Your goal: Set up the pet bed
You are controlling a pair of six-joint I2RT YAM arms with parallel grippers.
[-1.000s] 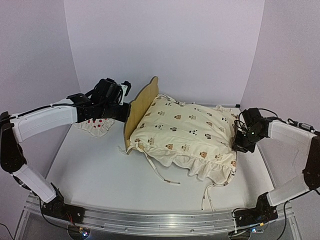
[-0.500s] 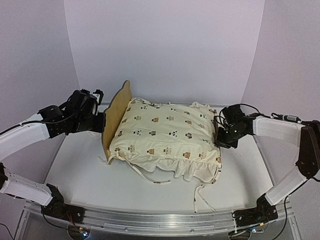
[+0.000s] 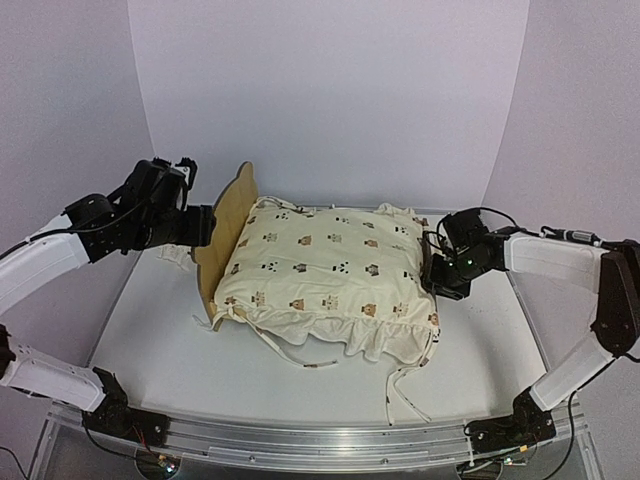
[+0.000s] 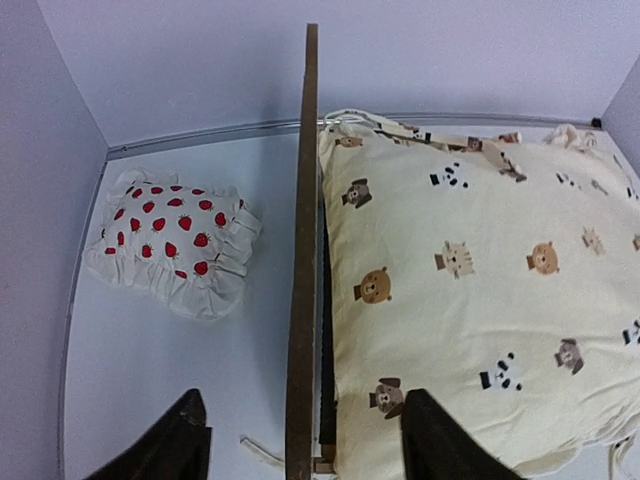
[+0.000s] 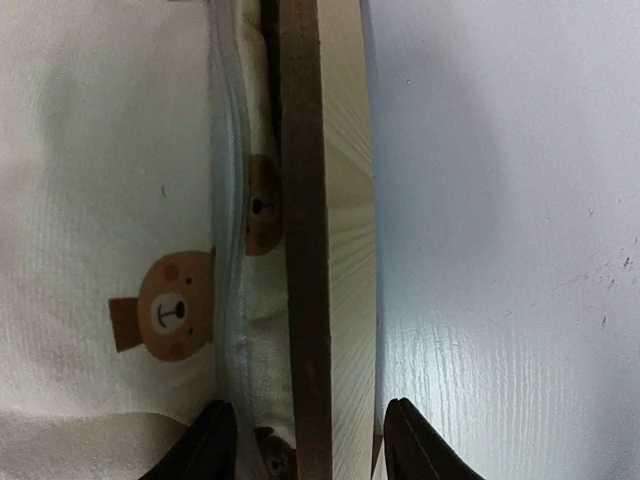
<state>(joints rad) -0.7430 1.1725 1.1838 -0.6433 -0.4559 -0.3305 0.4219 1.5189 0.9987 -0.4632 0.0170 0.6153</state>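
The pet bed (image 3: 228,232) stands mid-table, its plywood headboard (image 4: 303,250) upright at the left end. A cream animal-print cover (image 3: 330,265) fills it and spills over the front rail. My left gripper (image 3: 200,225) is open and straddles the headboard's top edge, with both fingers clear of the wood (image 4: 303,400). At the bed's right end, my right gripper (image 3: 435,275) is open around the foot board (image 5: 305,250), one finger over the cover (image 5: 110,200) and one on the table side (image 5: 308,410).
A small white pillow with red strawberries (image 4: 170,240) lies on the table left of the headboard, partly hidden under my left arm (image 3: 170,256). Loose cover ties (image 3: 400,395) trail toward the front edge. Walls close in on the left, right and back.
The bed has slid left across the table. Both grippers, shut on the headboard and the foot board a second ago, have opened and let go.
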